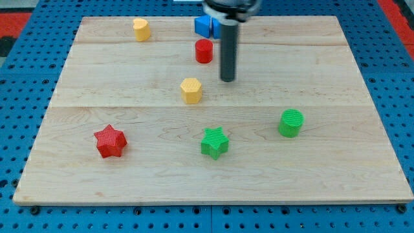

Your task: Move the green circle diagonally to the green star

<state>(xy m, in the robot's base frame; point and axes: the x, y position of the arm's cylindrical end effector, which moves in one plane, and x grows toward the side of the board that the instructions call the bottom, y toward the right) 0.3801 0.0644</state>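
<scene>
The green circle (291, 123) stands on the wooden board at the view's right of centre. The green star (214, 142) lies to its left and slightly lower, near the board's middle bottom. My tip (228, 80) rests on the board above both, up and to the left of the green circle and above the green star, touching no block. The dark rod rises from it to the view's top.
A yellow hexagon block (191, 90) sits left of my tip. A red cylinder (204, 50) and a blue block (204, 26) lie above it near the rod. A yellow block (141, 29) is at top left. A red star (109, 141) is at lower left.
</scene>
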